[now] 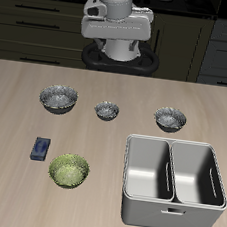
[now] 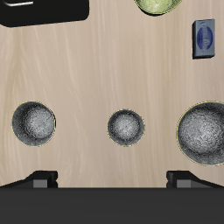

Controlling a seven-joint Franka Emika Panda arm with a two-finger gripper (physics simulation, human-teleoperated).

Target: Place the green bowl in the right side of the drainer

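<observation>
The green bowl (image 1: 69,170) sits upright on the table near its front edge; in the wrist view only part of it shows. The drainer (image 1: 144,212), a grey tub with two compartments, stands beside it near the front edge, both compartments empty. My gripper (image 1: 116,45) hangs high at the table's back, far from bowl and drainer. In the wrist view the gripper (image 2: 114,179) is open and empty, with its fingertips (image 2: 39,179) wide apart above the row of grey bowls.
Three grey metallic bowls stand in a row across the middle of the table (image 1: 58,99) (image 1: 107,110) (image 1: 169,117), also seen in the wrist view (image 2: 33,122) (image 2: 127,127) (image 2: 206,131). A small blue block (image 1: 41,148) (image 2: 204,38) lies near the green bowl.
</observation>
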